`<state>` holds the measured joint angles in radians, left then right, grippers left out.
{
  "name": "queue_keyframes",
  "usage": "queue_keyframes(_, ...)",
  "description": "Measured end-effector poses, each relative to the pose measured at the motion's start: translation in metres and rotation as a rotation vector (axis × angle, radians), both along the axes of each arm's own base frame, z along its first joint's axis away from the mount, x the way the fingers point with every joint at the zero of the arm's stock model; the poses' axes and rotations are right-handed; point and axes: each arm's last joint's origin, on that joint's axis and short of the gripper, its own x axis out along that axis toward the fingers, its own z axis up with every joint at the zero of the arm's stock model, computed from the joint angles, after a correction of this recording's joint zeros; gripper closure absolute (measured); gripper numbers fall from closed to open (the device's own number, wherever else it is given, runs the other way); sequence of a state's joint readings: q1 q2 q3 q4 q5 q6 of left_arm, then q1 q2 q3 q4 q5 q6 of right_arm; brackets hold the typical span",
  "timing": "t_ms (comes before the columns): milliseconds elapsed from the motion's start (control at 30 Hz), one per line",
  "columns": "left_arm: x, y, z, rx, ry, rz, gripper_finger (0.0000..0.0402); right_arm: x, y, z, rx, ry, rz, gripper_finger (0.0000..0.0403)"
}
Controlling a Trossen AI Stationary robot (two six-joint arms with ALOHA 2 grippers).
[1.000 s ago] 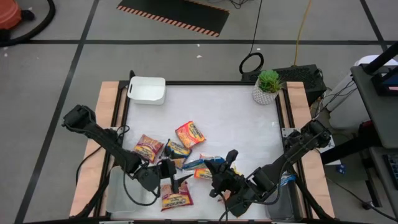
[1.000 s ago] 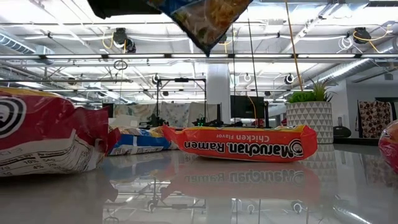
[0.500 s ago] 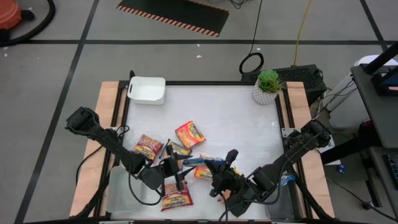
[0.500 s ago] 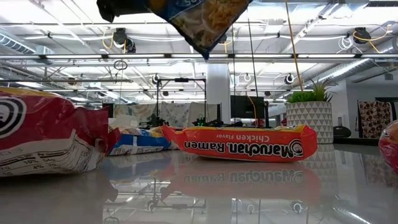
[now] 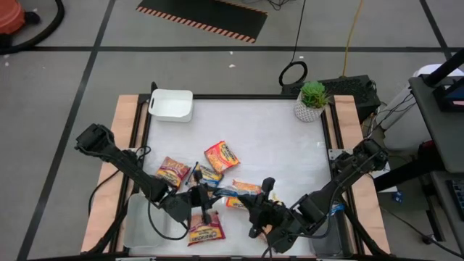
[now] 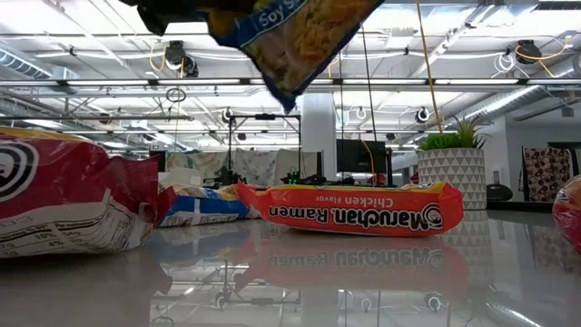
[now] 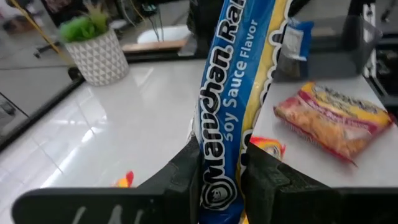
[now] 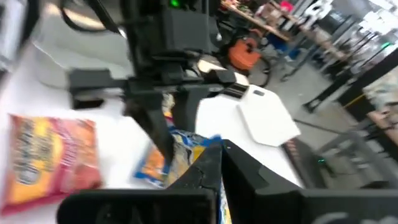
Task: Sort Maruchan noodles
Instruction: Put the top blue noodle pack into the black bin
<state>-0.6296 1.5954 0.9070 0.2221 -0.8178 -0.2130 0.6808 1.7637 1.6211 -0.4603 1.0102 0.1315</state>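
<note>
Blue soy-sauce packet (image 7: pixel 233 93) pinched on edge in left claw (image 5: pixel 206 205), lifted off bench (image 5: pixel 268 138) at lower centre of high view; right claw (image 5: pixel 255 217) closed just beside it, its grip on the same packet not discernible. Orange packets (image 5: pixel 222 156) near, white bin (image 5: pixel 172 104) upper left, potted plant (image 5: pixel 312 100) upper right. Low view alone shows packet hanging clear above Chicken packet (image 6: pixel 349 211).
</note>
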Motion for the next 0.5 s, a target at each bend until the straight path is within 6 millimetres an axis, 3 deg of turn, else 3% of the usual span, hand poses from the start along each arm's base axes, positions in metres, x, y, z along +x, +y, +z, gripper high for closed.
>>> queue_keyframes(233,-0.022,0.013,0.014,-0.109,0.137,-0.057,0.0315,0.0,0.002,0.003,0.161,-0.045,0.016,0.0343)
queue_keyframes(500,-0.055,0.024,0.025,-0.266,0.306,-0.06,0.0316,0.03,0.008,-0.007,0.203,-0.141,0.048,0.0298)
